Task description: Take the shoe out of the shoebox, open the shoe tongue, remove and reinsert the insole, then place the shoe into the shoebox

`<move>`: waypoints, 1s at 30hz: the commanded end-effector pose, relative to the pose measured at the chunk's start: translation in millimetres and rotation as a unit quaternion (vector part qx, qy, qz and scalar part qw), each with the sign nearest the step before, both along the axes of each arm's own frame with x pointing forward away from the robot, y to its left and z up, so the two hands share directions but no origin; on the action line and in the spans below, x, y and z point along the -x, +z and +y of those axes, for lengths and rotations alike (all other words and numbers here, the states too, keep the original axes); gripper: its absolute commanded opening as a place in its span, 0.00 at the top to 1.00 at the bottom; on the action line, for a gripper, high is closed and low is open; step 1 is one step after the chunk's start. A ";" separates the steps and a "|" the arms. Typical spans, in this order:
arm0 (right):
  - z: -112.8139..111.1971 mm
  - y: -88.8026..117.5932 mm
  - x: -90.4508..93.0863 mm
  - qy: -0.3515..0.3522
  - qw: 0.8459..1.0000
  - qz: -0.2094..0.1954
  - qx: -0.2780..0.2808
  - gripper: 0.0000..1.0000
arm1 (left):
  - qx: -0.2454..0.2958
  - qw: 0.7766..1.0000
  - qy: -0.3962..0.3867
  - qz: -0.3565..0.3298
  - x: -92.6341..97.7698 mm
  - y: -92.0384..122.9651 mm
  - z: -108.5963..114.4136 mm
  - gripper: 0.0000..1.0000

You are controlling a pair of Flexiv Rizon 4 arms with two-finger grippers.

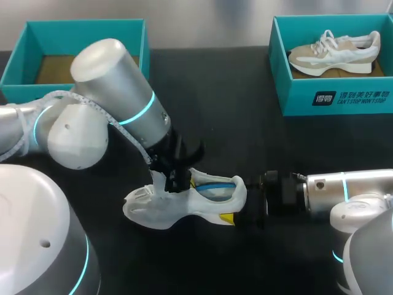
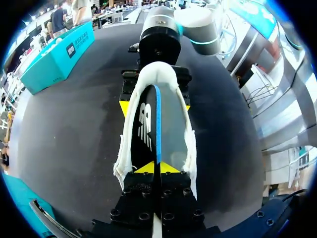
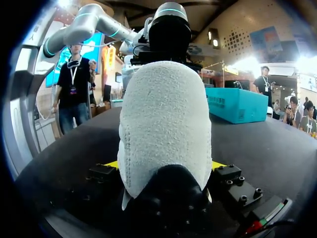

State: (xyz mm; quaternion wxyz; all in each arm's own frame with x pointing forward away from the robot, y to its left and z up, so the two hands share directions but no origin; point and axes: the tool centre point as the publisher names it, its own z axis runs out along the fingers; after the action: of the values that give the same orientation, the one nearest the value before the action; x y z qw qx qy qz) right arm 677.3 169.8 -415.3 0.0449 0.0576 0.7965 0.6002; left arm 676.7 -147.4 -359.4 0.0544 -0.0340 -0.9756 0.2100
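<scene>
A white shoe (image 1: pixel 206 209) lies on the black table, toe toward my left arm. My left gripper (image 1: pixel 178 181) is over its forefoot. In the left wrist view that gripper (image 2: pixel 158 168) is shut on the front end of a black insole (image 2: pixel 143 129) with a blue edge, which stands tilted inside the shoe (image 2: pixel 188 144). My right gripper (image 1: pixel 245 209) is at the heel. In the right wrist view the heel (image 3: pixel 166 124) fills the space between its wide-set fingers (image 3: pixel 111 164), both against it. An empty teal shoebox (image 1: pixel 86 27) stands at the back left.
A second teal shoebox (image 1: pixel 334 101) at the back right holds another beige and white shoe (image 1: pixel 334 52). Bare black table lies between the boxes and in front of the held shoe.
</scene>
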 end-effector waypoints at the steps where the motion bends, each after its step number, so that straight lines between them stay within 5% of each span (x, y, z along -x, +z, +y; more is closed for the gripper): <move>1: 0.2 -0.5 2.4 0.001 1.000 0.001 0.003 1.00 | 0.037 0.999 0.003 -0.003 7.8 11.2 14.2 1.00; 14: 0.2 -0.5 2.4 0.001 1.000 0.001 0.003 1.00 | 0.078 0.997 0.022 -0.018 11.1 23.0 14.3 1.00; 30: 0.2 -0.5 2.4 0.001 1.000 0.001 0.003 1.00 | 0.084 0.988 0.049 -0.119 14.6 44.5 -29.6 1.00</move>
State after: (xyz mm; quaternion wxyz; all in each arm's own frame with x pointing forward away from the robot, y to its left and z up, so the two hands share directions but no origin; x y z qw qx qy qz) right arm 676.6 169.4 -415.4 0.0449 0.0574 0.7966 0.6001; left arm 667.5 -162.6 -314.0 -0.0524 -0.0272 -0.9519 0.3007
